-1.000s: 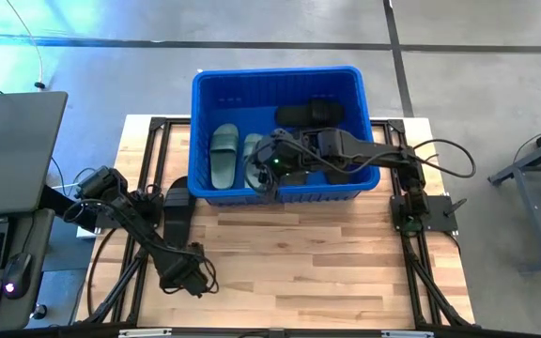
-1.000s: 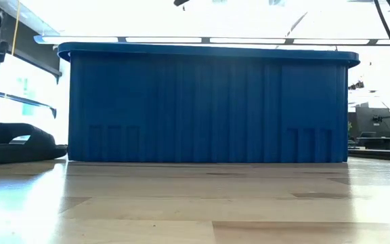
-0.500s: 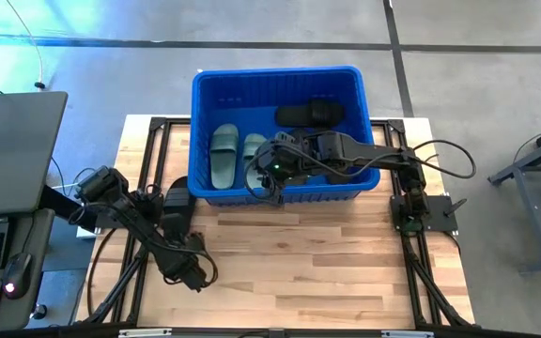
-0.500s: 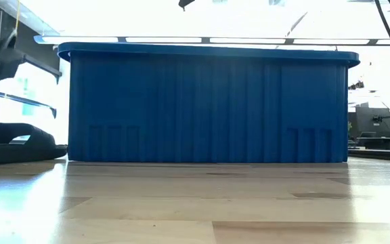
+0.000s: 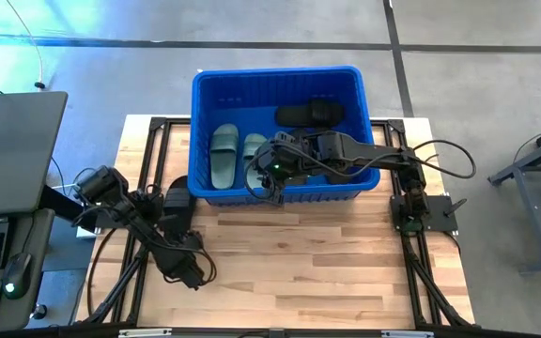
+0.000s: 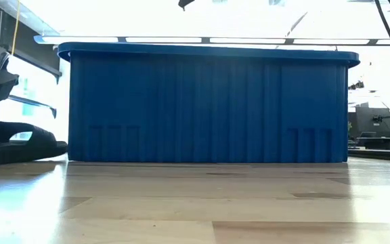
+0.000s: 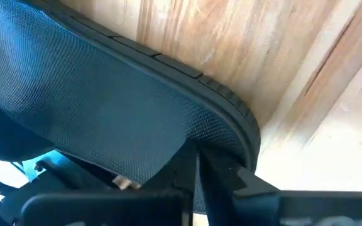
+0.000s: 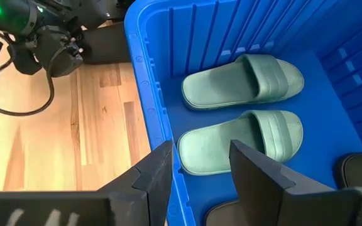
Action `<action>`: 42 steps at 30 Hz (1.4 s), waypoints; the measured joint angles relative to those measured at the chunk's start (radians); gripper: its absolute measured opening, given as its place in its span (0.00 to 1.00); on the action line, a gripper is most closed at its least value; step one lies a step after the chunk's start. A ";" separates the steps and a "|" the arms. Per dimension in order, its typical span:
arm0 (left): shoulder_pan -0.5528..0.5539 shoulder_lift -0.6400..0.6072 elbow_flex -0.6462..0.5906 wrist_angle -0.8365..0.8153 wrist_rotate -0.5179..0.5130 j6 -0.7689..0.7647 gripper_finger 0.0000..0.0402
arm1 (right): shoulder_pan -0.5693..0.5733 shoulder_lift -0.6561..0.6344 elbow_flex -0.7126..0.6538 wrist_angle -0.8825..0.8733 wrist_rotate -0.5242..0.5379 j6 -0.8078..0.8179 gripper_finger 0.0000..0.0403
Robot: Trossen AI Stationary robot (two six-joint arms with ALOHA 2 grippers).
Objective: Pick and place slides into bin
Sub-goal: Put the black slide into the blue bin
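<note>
No words, brand marks, numbers or signs can be read in any of the views. The ribbed walls of the large bright blue plastic bin [image 6: 208, 105], the two sage green slide sandals [image 8: 244, 110] inside it, the black slide sandal [image 5: 178, 214] on the wooden bench [image 5: 327, 253] and the grey laptop [image 5: 7, 150] beside it carry no legible print.

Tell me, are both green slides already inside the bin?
Yes. Both green slides lie flat, side by side, on the floor of the bin, straps up.
</note>
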 joint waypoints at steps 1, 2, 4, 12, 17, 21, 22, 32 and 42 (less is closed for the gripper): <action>0.000 0.003 0.009 -0.008 0.005 0.000 0.01 | 0.000 0.000 0.000 0.001 0.000 0.005 0.36; 0.000 0.004 0.021 -0.008 0.010 0.000 0.01 | 0.000 0.000 0.000 0.002 0.000 0.006 0.36; 0.001 0.004 0.056 0.007 0.016 0.001 0.01 | 0.000 0.000 0.000 0.002 0.000 0.007 0.36; 0.000 0.004 0.248 -0.068 -0.005 0.010 0.00 | 0.000 0.000 0.000 -0.001 -0.001 0.023 0.35; 0.000 0.004 0.422 -0.211 -0.010 0.010 0.00 | 0.000 0.000 0.000 -0.007 -0.004 0.023 0.35; 0.000 0.001 0.550 -0.347 -0.036 0.027 0.00 | 0.000 0.000 0.000 -0.013 -0.004 0.023 0.35; 0.000 0.001 0.564 -0.370 -0.049 0.027 0.00 | 0.000 0.000 0.000 -0.016 -0.004 0.023 0.35; 0.000 0.002 0.457 -0.209 -0.079 0.045 0.22 | 0.022 0.000 0.000 -0.017 -0.006 -0.040 0.35; 0.001 0.002 0.196 -0.036 -0.047 0.025 0.57 | 0.027 0.000 0.000 -0.017 -0.007 -0.064 0.35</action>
